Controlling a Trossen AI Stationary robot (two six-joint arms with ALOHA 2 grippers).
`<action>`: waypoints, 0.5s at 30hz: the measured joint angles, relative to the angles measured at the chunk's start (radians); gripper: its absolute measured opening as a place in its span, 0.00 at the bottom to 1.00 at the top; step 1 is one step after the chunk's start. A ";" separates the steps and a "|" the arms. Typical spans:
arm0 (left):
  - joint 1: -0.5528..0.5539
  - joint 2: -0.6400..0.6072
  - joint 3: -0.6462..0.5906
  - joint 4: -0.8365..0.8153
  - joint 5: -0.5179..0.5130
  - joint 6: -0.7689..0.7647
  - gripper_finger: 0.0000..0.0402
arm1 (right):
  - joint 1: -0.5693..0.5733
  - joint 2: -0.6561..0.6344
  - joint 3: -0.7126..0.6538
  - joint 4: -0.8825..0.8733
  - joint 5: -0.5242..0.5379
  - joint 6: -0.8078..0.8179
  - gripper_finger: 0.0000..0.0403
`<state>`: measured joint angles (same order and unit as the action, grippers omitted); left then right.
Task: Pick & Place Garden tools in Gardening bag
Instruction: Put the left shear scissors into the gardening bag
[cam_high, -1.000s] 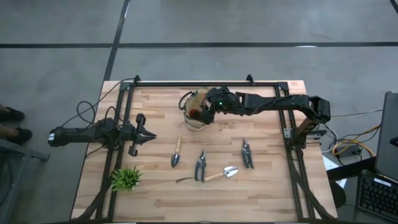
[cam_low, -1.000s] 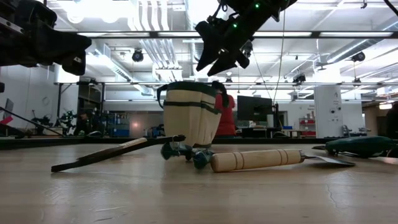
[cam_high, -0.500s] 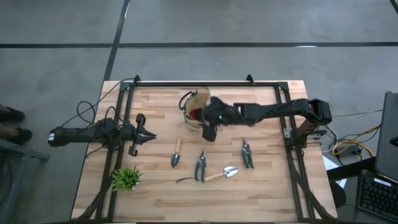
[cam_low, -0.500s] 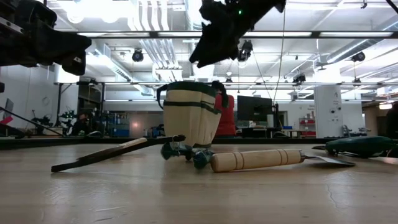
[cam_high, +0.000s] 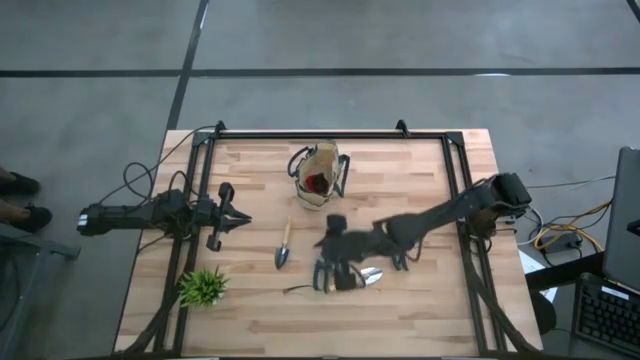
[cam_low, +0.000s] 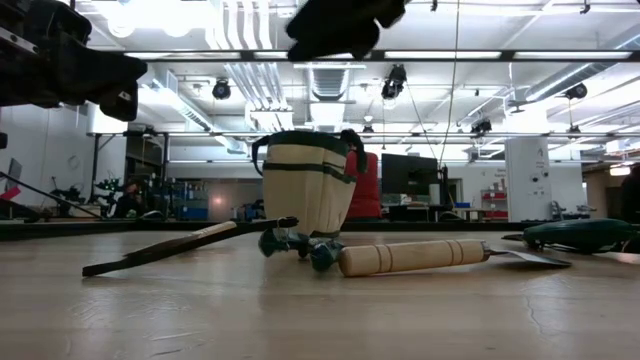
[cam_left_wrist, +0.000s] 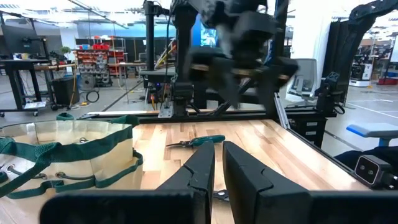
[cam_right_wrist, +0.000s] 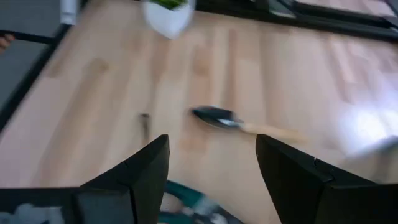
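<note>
The tan gardening bag (cam_high: 318, 177) stands upright at the far middle of the table with a red item (cam_high: 314, 183) inside. It also shows in the low view (cam_low: 308, 190). Two wooden-handled trowels (cam_high: 284, 245) (cam_high: 362, 277) and two shears (cam_high: 321, 266) (cam_high: 399, 250) lie flat on the table. My right gripper (cam_high: 335, 266) hovers open and empty above the middle shears, blurred. In its wrist view (cam_right_wrist: 211, 180) a trowel (cam_right_wrist: 239, 124) lies ahead. My left gripper (cam_high: 236, 217) waits shut and empty at the table's left; it also shows in its wrist view (cam_left_wrist: 217, 168).
A small leafy plant in a white pot (cam_high: 203, 287) stands at the near left corner. A black frame (cam_high: 330, 133) runs round the table's edges. Bare wood lies along the near edge and at the far right.
My right gripper has left the place above the bag and swept quickly toward the table's near edge. It now hangs over the shears and trowel in the middle. The bag and the tools have stayed where they were.
</note>
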<state>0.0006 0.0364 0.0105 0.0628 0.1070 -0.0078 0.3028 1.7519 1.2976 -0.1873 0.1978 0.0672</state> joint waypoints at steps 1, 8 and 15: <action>0.000 0.000 0.000 0.000 0.000 0.000 0.09 | 0.015 0.015 0.000 0.027 0.000 -0.001 0.58; 0.000 0.000 0.000 -0.001 0.000 0.000 0.09 | 0.055 0.125 0.000 0.101 0.003 0.001 0.56; 0.000 0.000 0.000 -0.003 0.000 0.000 0.09 | 0.059 0.233 0.035 0.116 -0.049 0.027 0.56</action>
<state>0.0004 0.0364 0.0106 0.0601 0.1070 -0.0078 0.3621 1.9850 1.3330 -0.0710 0.1486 0.0940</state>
